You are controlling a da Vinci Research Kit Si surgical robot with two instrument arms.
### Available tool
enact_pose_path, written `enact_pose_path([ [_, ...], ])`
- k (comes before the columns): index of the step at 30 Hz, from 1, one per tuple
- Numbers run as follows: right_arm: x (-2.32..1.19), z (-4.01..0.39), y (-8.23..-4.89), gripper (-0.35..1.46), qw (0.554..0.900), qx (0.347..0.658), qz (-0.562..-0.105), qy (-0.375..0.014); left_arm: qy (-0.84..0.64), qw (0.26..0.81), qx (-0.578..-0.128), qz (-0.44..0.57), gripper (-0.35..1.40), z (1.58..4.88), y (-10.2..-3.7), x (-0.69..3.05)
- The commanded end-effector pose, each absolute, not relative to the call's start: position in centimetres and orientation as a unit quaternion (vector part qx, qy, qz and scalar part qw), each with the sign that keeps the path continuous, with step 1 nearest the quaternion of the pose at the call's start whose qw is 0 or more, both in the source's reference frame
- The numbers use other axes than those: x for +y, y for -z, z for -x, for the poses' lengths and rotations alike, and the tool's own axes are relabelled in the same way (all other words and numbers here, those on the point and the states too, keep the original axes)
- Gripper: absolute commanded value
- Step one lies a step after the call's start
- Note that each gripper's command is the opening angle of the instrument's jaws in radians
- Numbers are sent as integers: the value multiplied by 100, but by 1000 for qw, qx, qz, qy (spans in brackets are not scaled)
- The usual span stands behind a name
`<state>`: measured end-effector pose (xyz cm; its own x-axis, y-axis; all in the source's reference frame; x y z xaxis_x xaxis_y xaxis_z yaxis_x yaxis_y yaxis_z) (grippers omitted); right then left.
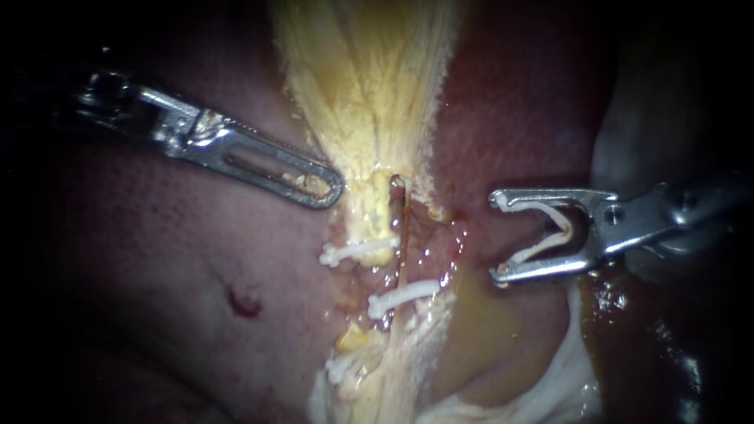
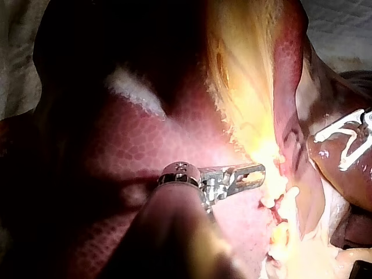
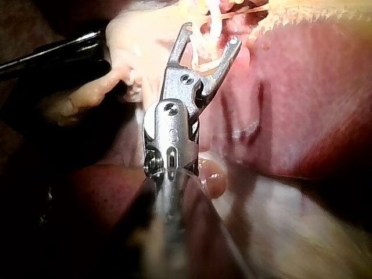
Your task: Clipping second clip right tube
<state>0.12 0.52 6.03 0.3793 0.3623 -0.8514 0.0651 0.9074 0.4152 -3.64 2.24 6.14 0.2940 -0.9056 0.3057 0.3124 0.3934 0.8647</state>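
The right tube (image 1: 403,224) is a thin dark strand beside a paler left tube (image 1: 377,212). One white clip (image 1: 404,294) crosses the right tube low down, another clip (image 1: 357,251) crosses the left tube, and a third (image 1: 349,365) lies lower. My right instrument (image 1: 496,237) holds a white V-shaped clip (image 1: 554,228) between wide-spread jaws, well to the right of the tube and not touching it. It shows again in the right wrist view (image 3: 209,35). My left instrument (image 1: 334,188) has its jaws together on the edge of the pale yellow tissue (image 1: 369,78), and it also shows in the left wrist view (image 2: 256,173).
Dark red liver (image 1: 157,259) fills the left side, with a small red spot (image 1: 243,302). More liver lies behind the tubes on the right. White glistening tissue (image 1: 565,377) sits under my right instrument. A yellowish wet patch (image 1: 479,322) lies between the tubes and that tissue.
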Motion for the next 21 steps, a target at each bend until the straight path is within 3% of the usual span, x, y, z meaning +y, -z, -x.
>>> enact_pose_path([
  [1,52,-13,-603,50,807,549,-195,-92,421,722,-418,-355,-35,362,-612,225],
  [13,52,-13,-604,50,808,550,-192,-91,443,713,-420,-344,-35,299,-563,261],
  [21,51,-20,-606,50,806,551,-197,-87,446,713,-420,-342,-35,298,-563,261],
])
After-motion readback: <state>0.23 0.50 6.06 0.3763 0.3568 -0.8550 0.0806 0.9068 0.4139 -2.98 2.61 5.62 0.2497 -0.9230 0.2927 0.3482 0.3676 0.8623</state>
